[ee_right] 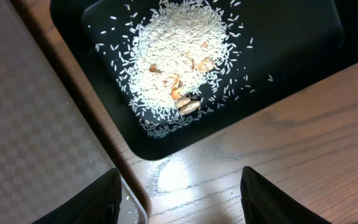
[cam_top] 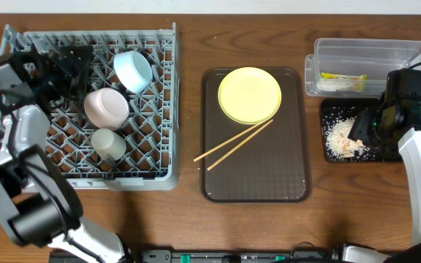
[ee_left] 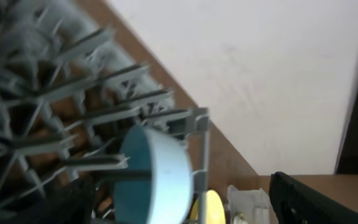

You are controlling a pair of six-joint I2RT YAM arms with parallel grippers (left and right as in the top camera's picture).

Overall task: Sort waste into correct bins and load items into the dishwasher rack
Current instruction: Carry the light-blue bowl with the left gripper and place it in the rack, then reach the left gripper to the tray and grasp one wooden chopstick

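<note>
A: Start with the biggest thing. What is in the large square grey plastic dishwasher rack (cam_top: 86, 172)?

B: Three pieces lie among its pegs: a light blue bowl (cam_top: 133, 71) tipped on edge near the back, a pale pink bowl (cam_top: 107, 107) beside it, and a small white cup (cam_top: 109, 143) in front. Tilting them between pegs probably keeps them from rolling.

A: And the dark brown rectangular serving tray (cam_top: 298, 146)?

B: It holds the round yellow plate (cam_top: 249, 94) and the pair of thin light wooden chopsticks (cam_top: 234, 144), one end touching the plate. Both seem left to load.

A: The waste?

B: Sorted, I'd judge. The crumpled yellow-green snack wrapper (cam_top: 341, 77) sits in the clear rectangular plastic container (cam_top: 371, 51); the white rice-like scraps (ee_right: 173, 68) are heaped in the shallow black rectangular tray (ee_right: 303, 56).

A: The arms?

B: The left gripper (cam_top: 46, 62) hangs over the rack's back corner; its jaws appear apart and empty. The right gripper (ee_right: 179, 202) hovers just beside the black tray, fingers spread, holding nothing.
</note>
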